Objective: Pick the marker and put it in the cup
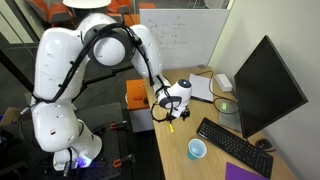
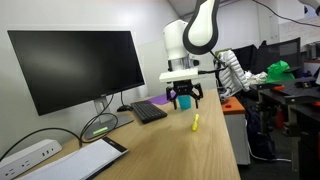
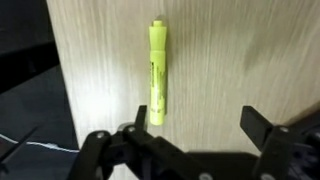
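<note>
The yellow marker (image 3: 157, 72) lies flat on the wooden table, and it shows in both exterior views (image 1: 171, 127) (image 2: 196, 123). My gripper (image 3: 197, 122) is open and empty and hovers above the table. In the wrist view the marker's near end lies by one fingertip, just inside the gap between the jaws. In both exterior views the gripper (image 1: 172, 106) (image 2: 183, 98) hangs a little above the marker. The light-blue cup (image 1: 197, 149) stands on the table between the marker and the keyboard. The cup is out of sight in the wrist view.
A black keyboard (image 1: 235, 145) and a large monitor (image 1: 265, 85) stand past the cup. A greenish flat object (image 1: 226, 104) lies on the monitor's foot. An orange box (image 1: 138, 95) sits at the table's edge. A white power strip (image 2: 28, 155) and a pad (image 2: 85, 160) lie on the table.
</note>
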Controlling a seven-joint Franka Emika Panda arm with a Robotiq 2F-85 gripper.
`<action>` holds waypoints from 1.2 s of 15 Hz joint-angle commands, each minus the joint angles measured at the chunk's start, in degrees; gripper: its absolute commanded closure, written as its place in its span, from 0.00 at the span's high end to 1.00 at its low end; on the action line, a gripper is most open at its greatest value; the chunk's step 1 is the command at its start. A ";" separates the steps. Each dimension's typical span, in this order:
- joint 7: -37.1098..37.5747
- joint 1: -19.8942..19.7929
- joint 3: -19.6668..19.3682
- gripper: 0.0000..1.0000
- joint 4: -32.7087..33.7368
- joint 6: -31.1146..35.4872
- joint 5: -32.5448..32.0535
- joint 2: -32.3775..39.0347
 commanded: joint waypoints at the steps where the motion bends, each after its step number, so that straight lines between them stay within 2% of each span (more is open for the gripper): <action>1: 2.13 0.59 -0.74 1.00 -0.40 1.78 -1.24 0.39; 5: 2.54 1.22 -1.10 1.00 -2.16 7.28 -0.13 2.13; 10: 0.78 1.54 -0.32 1.00 -3.27 8.95 1.20 4.04; 11: 0.61 1.57 -0.15 0.96 -3.20 8.90 1.37 4.36; 12: 0.83 2.10 -0.47 0.74 -2.88 8.85 1.29 5.04; 14: 0.88 2.31 -0.43 0.70 -2.09 8.02 1.46 6.20; 18: 0.60 2.69 -0.30 0.38 -1.73 8.51 1.76 7.46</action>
